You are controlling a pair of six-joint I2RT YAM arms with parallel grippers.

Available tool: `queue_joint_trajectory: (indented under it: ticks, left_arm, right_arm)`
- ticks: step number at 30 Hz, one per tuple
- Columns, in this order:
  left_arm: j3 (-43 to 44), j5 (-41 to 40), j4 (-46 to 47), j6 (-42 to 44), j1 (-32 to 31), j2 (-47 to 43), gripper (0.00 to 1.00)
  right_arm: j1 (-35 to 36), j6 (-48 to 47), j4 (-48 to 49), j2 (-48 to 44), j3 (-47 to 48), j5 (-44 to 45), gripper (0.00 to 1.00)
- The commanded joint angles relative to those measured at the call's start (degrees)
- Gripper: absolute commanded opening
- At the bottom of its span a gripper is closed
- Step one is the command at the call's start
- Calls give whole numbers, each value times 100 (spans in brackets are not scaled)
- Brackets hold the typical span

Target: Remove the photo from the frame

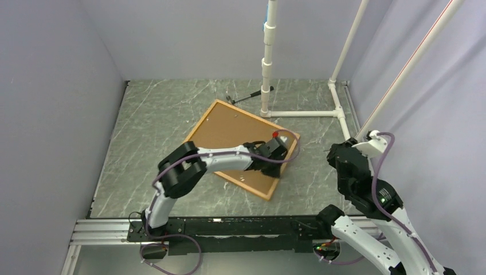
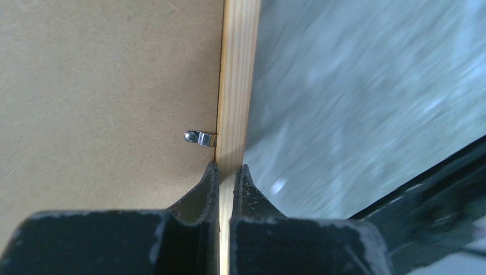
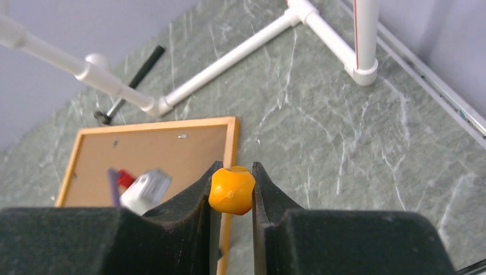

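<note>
A: Step in hand?
B: Release stage. The frame (image 2: 236, 86) is laid face down on the surface (image 1: 160, 114), right of centre. The photo (image 1: 229, 129) is seated inside it, with only the brown board back shown. Nothing is lifted out yet.
A: Left claw (image 2: 228, 167)?
B: Pressed together on the frame's right-hand rail, with 1 finger on the board side and 1 on the outer side. The rail is pinched, not the photo.
A: Right claw (image 3: 235, 166)?
B: Parked well apart from the frame, off to the right. An orange tool handle (image 3: 231, 190) is pinched between its fingers. The tip is hidden, so a screwdriver is only assumed.
A: What is the photo held by?
B: 1 metal tab (image 2: 199, 138) is seen at the rail, lapped over the board edge just ahead of the left claw. 2 small fittings (image 3: 182, 136) are also seen on the board from the right wrist; whether these are tabs cannot be told.
A: Next move?
B: As judged: the frame is to be turned by the left claw and then let go, while the tool is kept apart by the right. The tab is then to be turned or bent off the board. Fine aim is called for, since the tab is small and sits just beside the left fingers. The board can only be pried up once every tab is cleared.
</note>
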Motion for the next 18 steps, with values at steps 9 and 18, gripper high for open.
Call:
queue_joint_trajectory:
  ticks: [9,18]
  left_arm:
    - [2426,1812,2112,-1730,307,1571,36]
    - [-1371,2590,3385,-1369,1064,-1125,52]
  right_arm:
    - [-11,-790,170,264,287,-268,0]
    - [-61,-995,666,1149,-383,-454,0]
